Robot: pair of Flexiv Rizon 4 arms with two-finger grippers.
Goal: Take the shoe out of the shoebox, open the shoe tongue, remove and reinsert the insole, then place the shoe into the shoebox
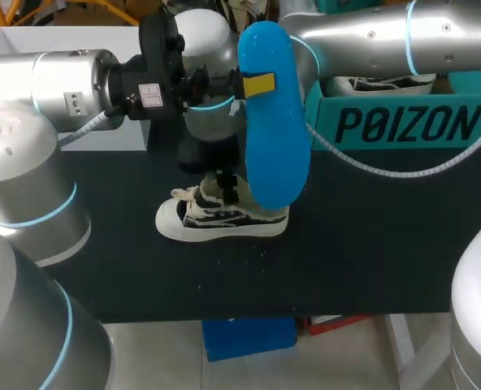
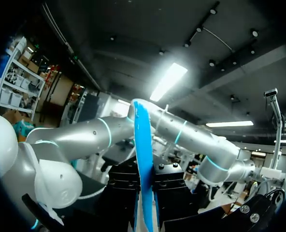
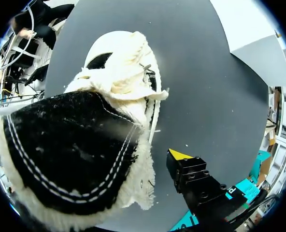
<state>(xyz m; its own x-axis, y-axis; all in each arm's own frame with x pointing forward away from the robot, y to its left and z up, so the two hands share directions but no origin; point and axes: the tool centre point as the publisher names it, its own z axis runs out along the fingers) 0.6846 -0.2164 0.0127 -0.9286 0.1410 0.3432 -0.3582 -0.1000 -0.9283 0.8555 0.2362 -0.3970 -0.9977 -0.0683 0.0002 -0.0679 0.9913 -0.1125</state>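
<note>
Head view: one sneaker point(image 1: 222, 215) and one shoebox point(image 1: 403, 122) are set on the black surface point(image 1: 370, 244); one blue insole point(image 1: 273, 122) is clamped by the left gripper point(image 1: 257, 84); the right gripper point(image 1: 226, 187) cannot be judged.

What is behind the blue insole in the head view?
The blue insole, held upright by the left end effector, covers part of my right arm and the upper heel of the black-and-white sneaker. The sneaker's heel opening is hidden.

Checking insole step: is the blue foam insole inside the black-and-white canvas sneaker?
No, the left hand holds the blue foam insole up, outside the black-and-white canvas sneaker.
</note>
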